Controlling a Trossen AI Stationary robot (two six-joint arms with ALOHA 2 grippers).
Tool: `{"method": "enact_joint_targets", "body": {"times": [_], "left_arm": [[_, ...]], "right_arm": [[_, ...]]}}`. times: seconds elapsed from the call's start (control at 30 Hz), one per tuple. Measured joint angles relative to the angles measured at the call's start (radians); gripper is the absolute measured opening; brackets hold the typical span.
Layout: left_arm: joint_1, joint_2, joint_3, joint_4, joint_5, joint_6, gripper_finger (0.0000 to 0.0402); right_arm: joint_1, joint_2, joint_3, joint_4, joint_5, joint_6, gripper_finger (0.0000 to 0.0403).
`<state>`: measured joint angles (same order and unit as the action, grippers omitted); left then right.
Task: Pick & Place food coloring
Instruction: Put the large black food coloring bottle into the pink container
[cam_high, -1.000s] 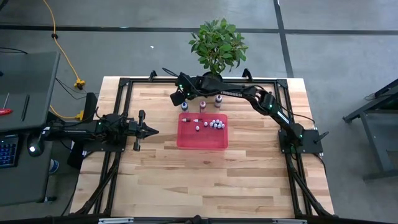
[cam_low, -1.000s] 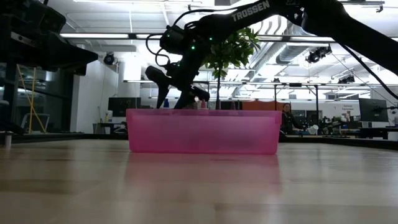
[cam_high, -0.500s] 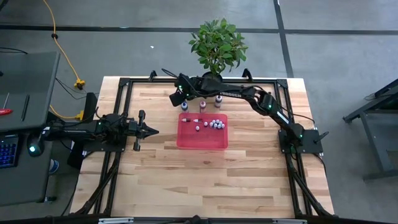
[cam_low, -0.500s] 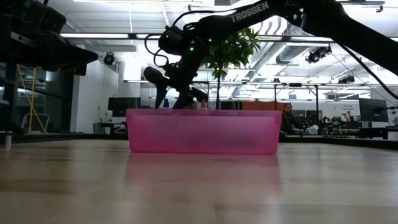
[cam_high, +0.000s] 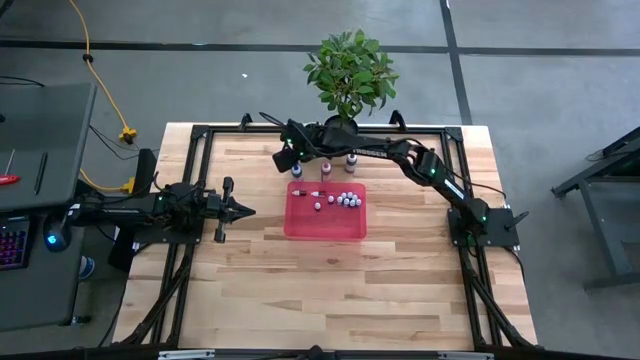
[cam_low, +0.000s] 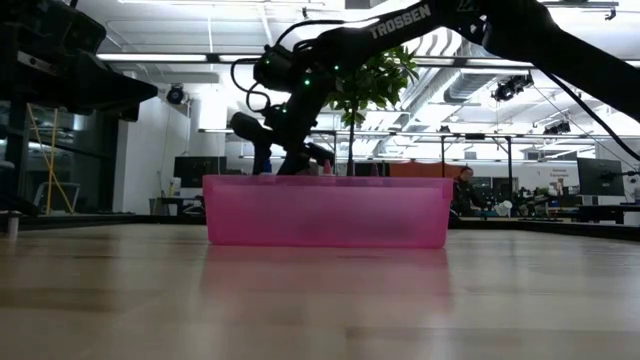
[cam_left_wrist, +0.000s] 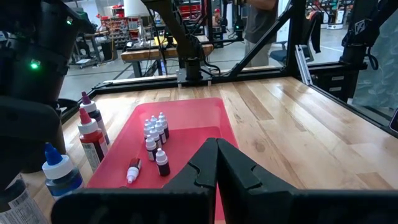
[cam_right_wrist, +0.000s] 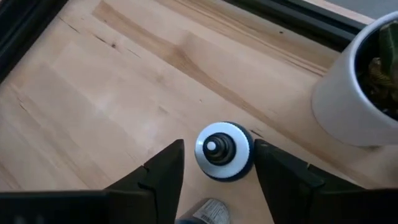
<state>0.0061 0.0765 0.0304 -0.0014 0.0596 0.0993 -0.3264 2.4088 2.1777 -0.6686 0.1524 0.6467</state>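
Overhead and wrist views of a two-arm station. The right gripper (cam_high: 291, 160) reaches across the far part of the wooden surface (cam_high: 300, 270) to a point just beyond the far left corner of the red tray (cam_high: 325, 225). In the right wrist view its fingers (cam_right_wrist: 163, 174) stand apart on either side of a blue-bodied bottle (cam_right_wrist: 224, 151) with a white cap, seen from above; a narrow gap shows on each side, so the gripper is open around the bottle without gripping it. The bottle stands upright on the surface, near the white plant pot (cam_right_wrist: 357, 93). Three more upright bottles (cam_high: 326, 167) stand to its right, along the tray's far edge. Inside the tray lies the food coloring (cam_high: 345, 199): a cluster of tiny white-capped bottles at the far end, and two more (cam_left_wrist: 133, 171) on their sides near the left end. The left gripper (cam_high: 240, 210) waits at the left of the surface, fingers closed, pointing toward the tray.
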Motion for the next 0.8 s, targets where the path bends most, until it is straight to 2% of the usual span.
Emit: {"method": "enact_joint_targets", "body": {"times": [0.33,0.8], "left_arm": [[0.0,0.0,0.0,0.0,0.0,0.0,0.0],[0.0,0.0,0.0,0.0,0.0,0.0,0.0]], "right_arm": [[0.0,0.0,0.0,-0.016,0.004,-0.045,0.0128],[0.0,0.0,0.0,-0.012,0.003,-0.105,0.0118]]}}
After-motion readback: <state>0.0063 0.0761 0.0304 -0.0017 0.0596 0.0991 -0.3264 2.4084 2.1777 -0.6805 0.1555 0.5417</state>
